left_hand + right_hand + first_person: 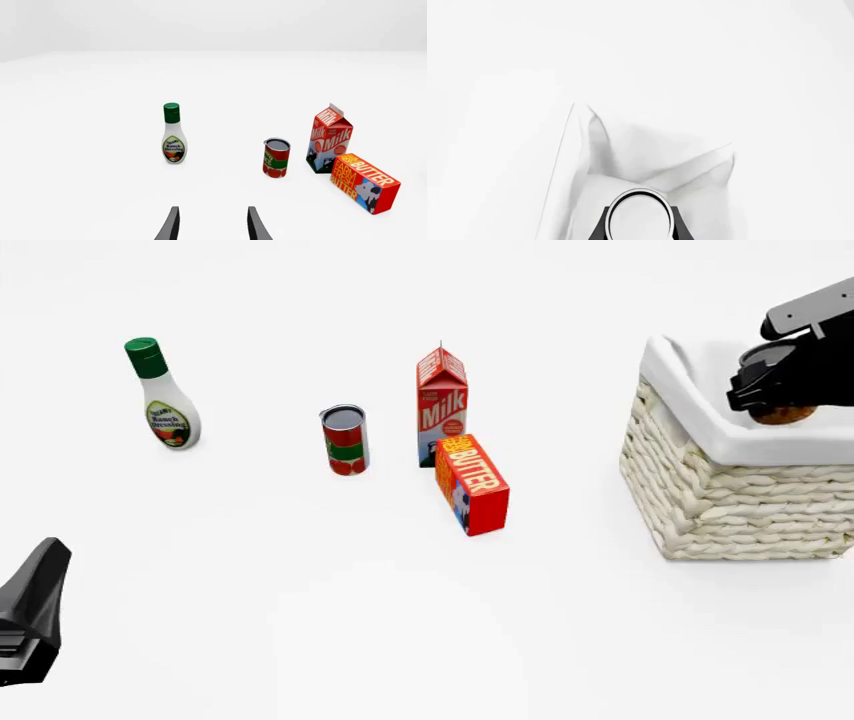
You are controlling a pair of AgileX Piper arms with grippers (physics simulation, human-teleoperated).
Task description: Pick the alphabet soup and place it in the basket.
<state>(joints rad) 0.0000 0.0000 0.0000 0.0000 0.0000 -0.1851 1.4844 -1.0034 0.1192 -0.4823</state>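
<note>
The alphabet soup (782, 416) hangs over the basket's opening; only its orange-brown bottom shows below my right gripper (787, 390). In the right wrist view its silver-white top (637, 216) sits between the dark fingers (598, 231), so the right gripper (637, 227) is shut on it. The woven cream basket (734, 510) with its white cloth lining (577, 165) stands at the table's right. My left gripper (38, 590) is low at the near left, open and empty (213, 227).
A ranch dressing bottle (163, 400) stands at the far left. A red-and-green can (344, 440), a milk carton (442, 405) and a butter box (471, 485) are grouped mid-table, and show in the left wrist view (276, 157).
</note>
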